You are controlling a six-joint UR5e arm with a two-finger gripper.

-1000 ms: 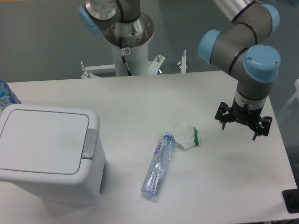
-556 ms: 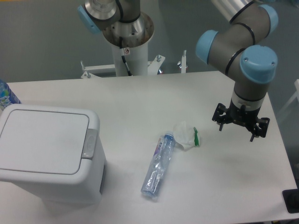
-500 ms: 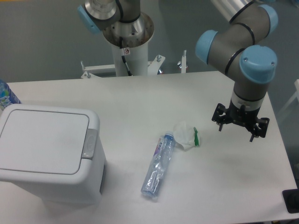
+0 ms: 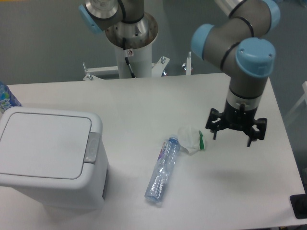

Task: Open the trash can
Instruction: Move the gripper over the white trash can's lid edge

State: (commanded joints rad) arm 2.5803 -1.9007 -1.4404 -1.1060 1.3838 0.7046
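Hovering: gripper (image 4: 230,135), fingers spread, nothing held, well right of trash can (image 4: 48,158) | lid shut, latch btn (image 4: 91,147) unpressed | approach judged pending.

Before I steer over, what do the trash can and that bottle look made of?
The trash can: looks like white moulded plastic, smooth and matte, with rounded corners and a grey latch button. The bottle: apparently thin clear plastic, see-through with glints, lying on its side with a blue label.
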